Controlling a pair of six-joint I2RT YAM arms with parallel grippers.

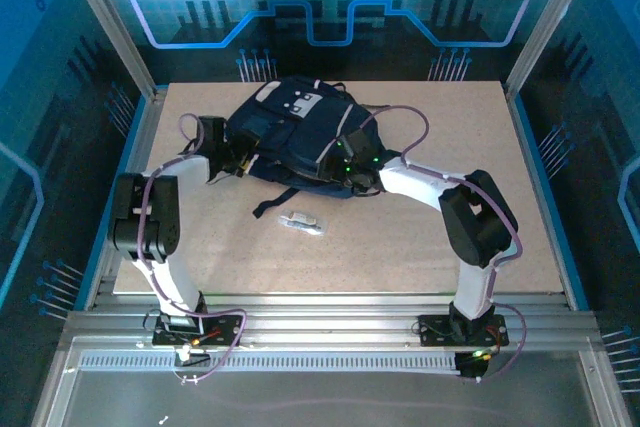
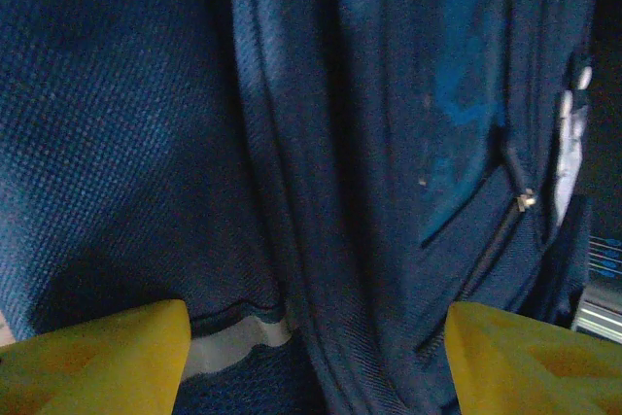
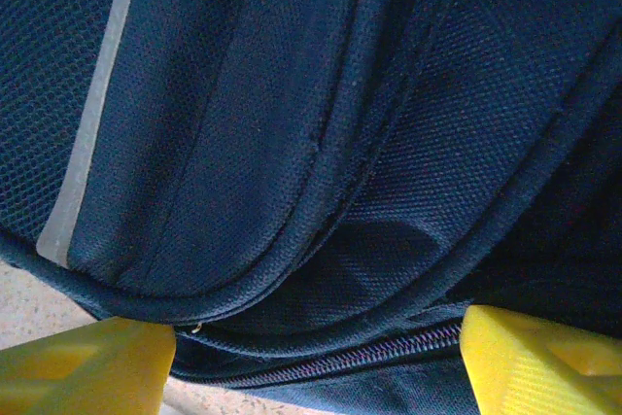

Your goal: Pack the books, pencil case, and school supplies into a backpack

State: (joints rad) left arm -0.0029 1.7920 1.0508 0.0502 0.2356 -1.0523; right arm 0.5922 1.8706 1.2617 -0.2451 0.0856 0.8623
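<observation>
**Q:** Item location check. Where does the backpack (image 1: 290, 132) sit?

**A:** It lies flat on the far half of the table (image 1: 430, 247), roughly centred between the two arms. Its light grey patches (image 1: 300, 100) are at the far end. A dark strap (image 1: 268, 209) trails off its near edge onto the board.

**Q:** Left gripper (image 1: 238, 161), status?

**A:** It is positioned at the backpack's left edge. In the wrist view its two yellow fingers (image 2: 97, 357) stand wide apart at the lower corners. Navy fabric and a band of pale trim (image 2: 233, 337) span the gap between them. Nothing is pinched. A zipper pull (image 2: 525, 200) shows toward the right of that view.

**Q:** Right gripper (image 1: 350, 169), status?

**A:** It is positioned at the backpack's near right edge. The jaws are spread wide, with the yellow fingers (image 3: 87, 371) at either lower corner of the wrist view. A piped seam and a zipper (image 3: 360, 349) run across the gap, and the pale stripe (image 3: 92, 114) crosses the upper left. The fingers clamp no fabric that I can see.

**Q:** Loose items?

**A:** One small pale item (image 1: 303, 223) lies on the table just in front of the backpack, between the arms and apart from both grippers. From here I cannot tell whether it is the transparent pouch or the smaller oblong piece.
</observation>
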